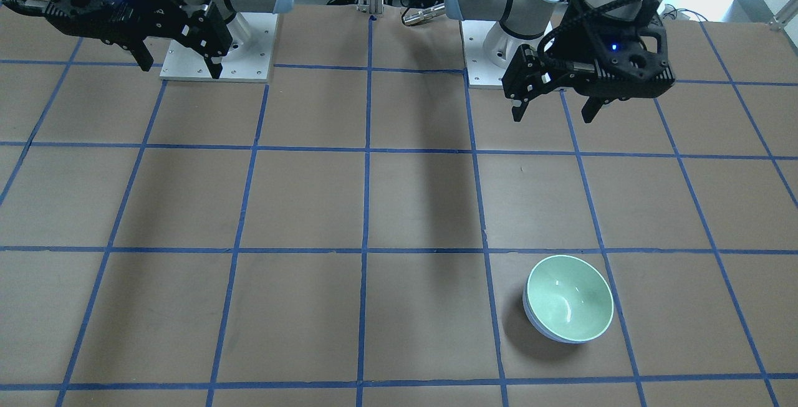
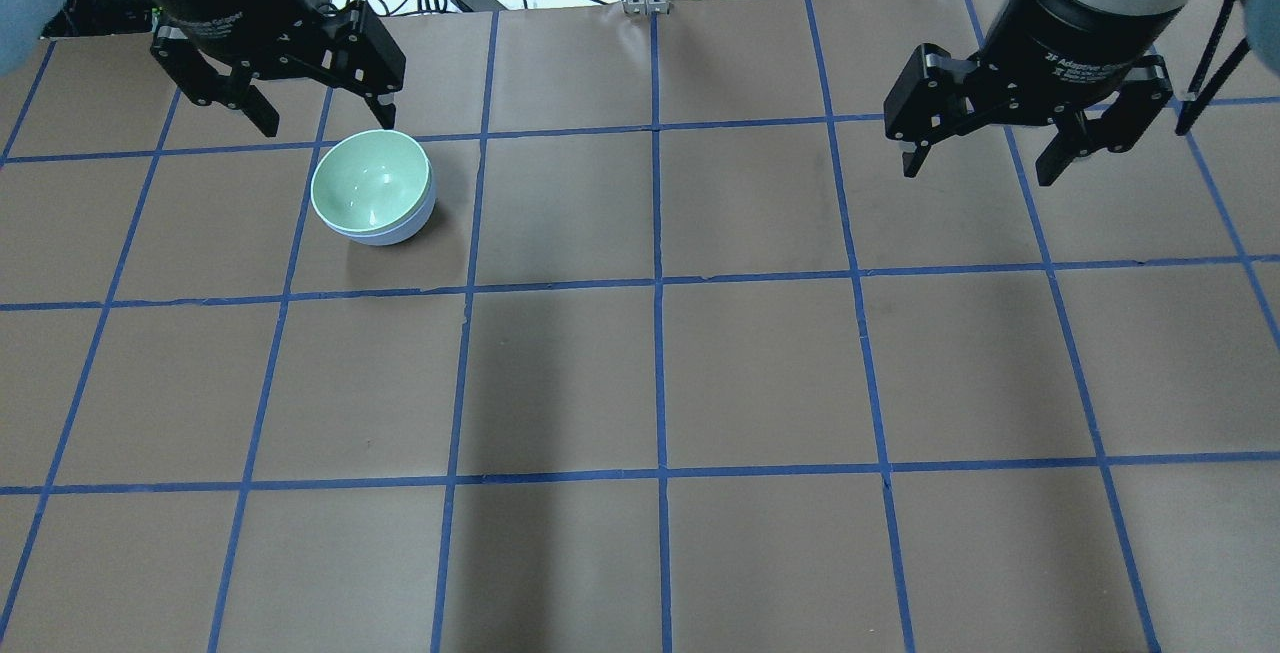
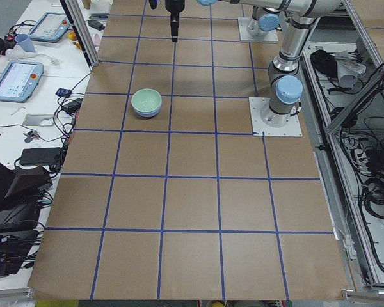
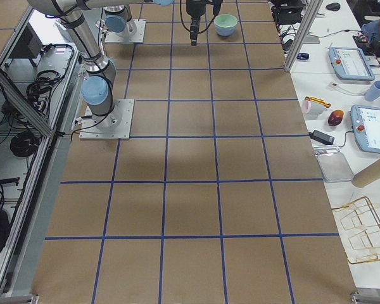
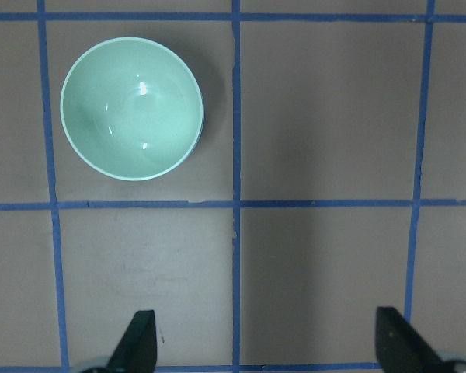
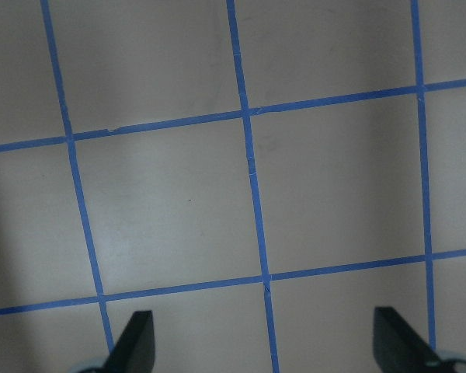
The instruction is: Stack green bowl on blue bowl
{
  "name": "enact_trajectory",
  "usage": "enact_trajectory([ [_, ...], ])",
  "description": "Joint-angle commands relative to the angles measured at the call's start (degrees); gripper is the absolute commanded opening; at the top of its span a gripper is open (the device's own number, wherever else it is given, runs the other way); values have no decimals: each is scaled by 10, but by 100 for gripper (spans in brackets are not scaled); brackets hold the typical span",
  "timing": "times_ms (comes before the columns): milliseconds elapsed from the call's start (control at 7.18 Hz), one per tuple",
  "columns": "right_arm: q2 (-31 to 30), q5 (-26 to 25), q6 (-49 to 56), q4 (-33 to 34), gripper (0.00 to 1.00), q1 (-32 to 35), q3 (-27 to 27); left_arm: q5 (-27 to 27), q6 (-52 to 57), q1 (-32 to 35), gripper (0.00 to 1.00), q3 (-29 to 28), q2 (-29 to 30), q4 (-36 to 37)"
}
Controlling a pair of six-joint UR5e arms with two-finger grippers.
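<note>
Since the green bowl point(image 2: 370, 183) nests in the blue bowl point(image 2: 400, 232), you're probably done. Left gripper point(image 2: 328, 123) and right gripper point(image 2: 977, 173) hover spread, empty.

desk point(image 2: 760, 373): brown, blue-gridded | resting on it: blue bowl point(image 2: 400, 234) | green bowl point(image 2: 370, 183) nested inside it

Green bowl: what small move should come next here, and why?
Probably none, at most lifting the left arm clear. The green bowl already sits nested in the blue bowl, whose edge shows beneath it. The left gripper and right gripper hang open and empty, touching neither bowl.
</note>
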State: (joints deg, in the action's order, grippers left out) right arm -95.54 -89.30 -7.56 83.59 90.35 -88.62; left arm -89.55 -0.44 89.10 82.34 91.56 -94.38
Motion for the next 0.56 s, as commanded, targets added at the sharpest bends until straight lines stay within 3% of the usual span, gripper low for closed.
enact_trajectory([
  [0, 0, 0, 0, 1, 100, 0, 0, 5, 26, -38, 100, 41, -10, 15],
  [418, 0, 0, 0, 1, 100, 0, 0, 8, 32, -31, 100, 41, -16, 41],
])
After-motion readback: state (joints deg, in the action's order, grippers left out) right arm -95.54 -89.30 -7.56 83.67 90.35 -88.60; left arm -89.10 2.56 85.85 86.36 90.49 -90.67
